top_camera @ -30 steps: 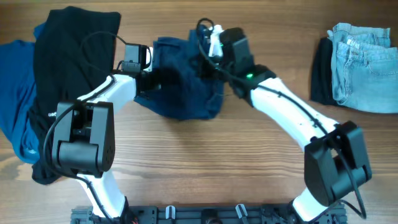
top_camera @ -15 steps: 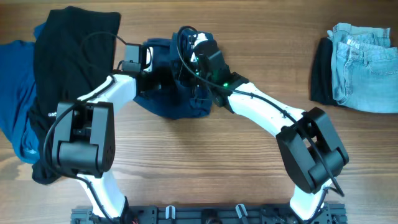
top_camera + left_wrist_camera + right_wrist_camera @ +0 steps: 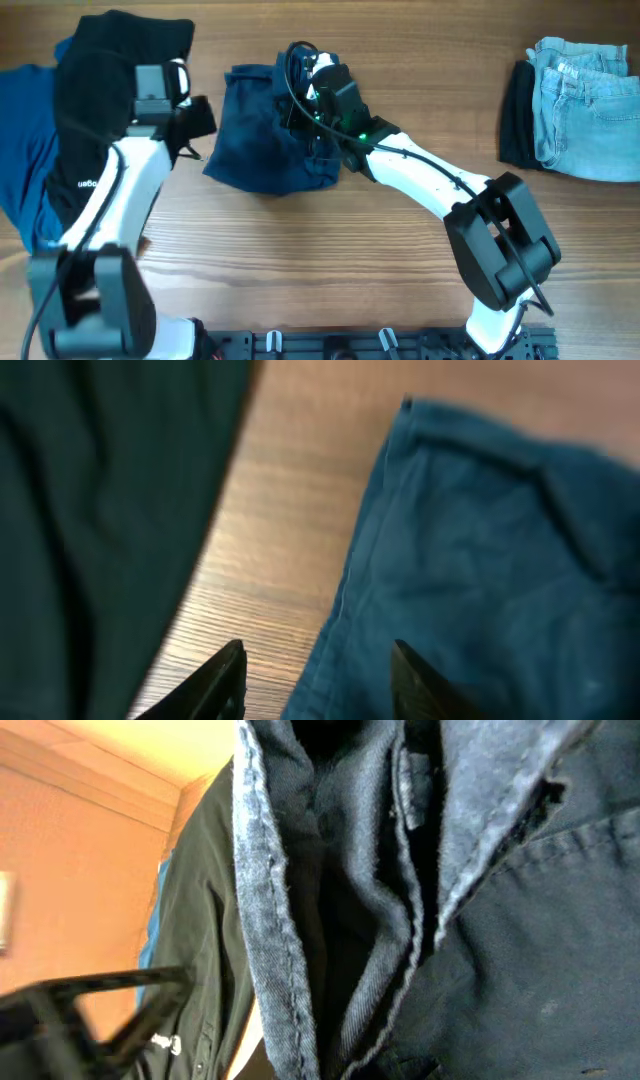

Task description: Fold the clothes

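Fingers (image 3: 225,678) of the left gripper (image 3: 318,648) stand apart with nothing between them. They hover over bare table (image 3: 290,510), just beside the left hem of the shorts (image 3: 480,560), and the black garment (image 3: 90,510) lies on their other side. The right gripper (image 3: 298,108) is farther out, held up above the table at the far right part of the shorts, and it is clenched. Its own camera shows gathered folds and a stitched band pressed close. I judge it is pinching that cloth, though the fingertips themselves are hidden.

The shorts lie mid-table between the two arms, bunched rather than flat. The step in hand looks like a fold of this piece, half made, with one side held by the right gripper and the other side free. Next, I judge, the right gripper should lay its edge squarely over the heap and let go. The left gripper should then take a fresh hold on the near left corner to smooth or double the cloth. It is limp and is likely to sag unless both edges are kept taut.

From overhead the lump is nearly as wide as it is deep, and broader at its near edge. Its long axis is weak and runs near to far. The band at the right gripper suggests the waist points to the far right, but that is unsure. Beyond, at the far right, folded jeans (image 3: 585,100) sit stacked.
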Robot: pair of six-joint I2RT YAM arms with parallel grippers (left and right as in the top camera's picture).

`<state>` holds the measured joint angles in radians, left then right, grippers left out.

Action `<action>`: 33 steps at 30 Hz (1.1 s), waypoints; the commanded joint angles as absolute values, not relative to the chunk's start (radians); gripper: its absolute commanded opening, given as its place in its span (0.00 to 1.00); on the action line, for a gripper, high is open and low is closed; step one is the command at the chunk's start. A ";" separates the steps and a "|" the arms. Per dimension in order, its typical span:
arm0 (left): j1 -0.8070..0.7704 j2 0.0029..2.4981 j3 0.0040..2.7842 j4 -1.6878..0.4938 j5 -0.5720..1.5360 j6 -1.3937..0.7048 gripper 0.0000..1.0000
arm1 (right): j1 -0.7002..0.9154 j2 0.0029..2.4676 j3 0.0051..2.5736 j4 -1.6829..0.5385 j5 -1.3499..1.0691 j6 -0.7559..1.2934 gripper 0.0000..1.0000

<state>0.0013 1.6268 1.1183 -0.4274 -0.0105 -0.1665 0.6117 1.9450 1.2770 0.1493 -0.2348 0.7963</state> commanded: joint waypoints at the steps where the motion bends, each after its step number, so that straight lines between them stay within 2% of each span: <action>1: 0.025 1.566 1.118 -0.427 -0.024 -0.170 0.47 | 0.644 1.960 1.285 0.197 -0.265 0.765 0.04; 2: 0.033 1.557 1.118 -0.424 -0.024 -0.169 0.50 | 0.657 1.960 1.285 0.213 -0.269 0.757 0.08; 4: 0.052 1.548 1.118 -0.424 -0.024 -0.169 0.50 | 0.674 1.960 1.285 0.238 -0.279 0.719 0.26; 6: 0.072 1.547 1.118 -0.427 -0.024 -0.169 0.50 | 0.691 1.960 1.285 0.264 -0.302 0.657 0.63; 7: 0.080 1.547 1.118 -0.430 -0.023 -0.169 0.50 | 0.699 1.960 1.285 0.270 -0.315 0.627 0.87; 8: 0.088 1.547 1.118 -0.432 -0.024 -0.169 0.49 | 0.705 1.960 1.285 0.270 -0.316 0.619 1.00; 17: 0.095 1.547 1.118 -0.432 -0.024 -0.168 0.44 | 0.650 1.919 1.297 0.326 -0.475 0.602 0.99; 24: 0.095 1.547 1.118 -0.432 -0.024 -0.168 0.42 | 0.488 1.861 1.298 -0.005 -0.405 0.435 0.99; 27: 0.095 1.547 1.118 -0.435 -0.024 -0.168 0.41 | 0.471 1.861 1.298 -0.107 -0.373 0.355 0.99; 29: 0.095 1.547 1.118 -0.436 -0.024 -0.168 0.41 | 0.473 1.862 1.298 -0.137 -0.373 0.320 0.86; 30: 0.095 1.547 1.118 -0.436 -0.024 -0.168 0.41 | 0.476 1.862 1.298 -0.139 -0.373 0.317 0.73; 32: 0.095 1.547 1.118 -0.437 -0.024 -0.168 0.40 | 0.487 1.862 1.298 -0.135 -0.363 0.318 0.42; 33: 0.095 1.547 1.118 -0.439 -0.024 -0.168 0.40 | 0.490 1.862 1.298 -0.133 -0.361 0.321 0.22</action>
